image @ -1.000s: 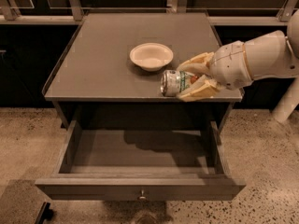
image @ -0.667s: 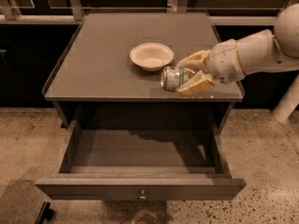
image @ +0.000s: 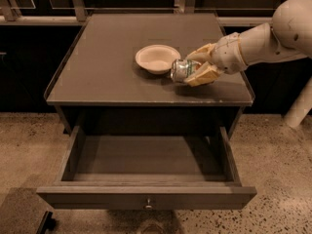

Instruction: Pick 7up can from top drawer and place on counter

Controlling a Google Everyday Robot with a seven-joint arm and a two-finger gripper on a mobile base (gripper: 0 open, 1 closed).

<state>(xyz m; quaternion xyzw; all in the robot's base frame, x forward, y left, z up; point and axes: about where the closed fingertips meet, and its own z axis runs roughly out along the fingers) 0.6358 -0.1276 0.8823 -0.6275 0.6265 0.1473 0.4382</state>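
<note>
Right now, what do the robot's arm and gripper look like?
The arm is smooth, rounded and off-white, with a ball-like joint at the top right and no cables showing. The gripper, above the counter right of the bowl, around the can, has two tan, wedge-shaped fingers.

Speckled beige floor [image: 278,179] at front and both sides. Dark panelling [image: 29,67] behind, crossed by a pale horizontal rail [image: 34,19] with upright posts [image: 78,1]. Lighting dim, warm.
</note>
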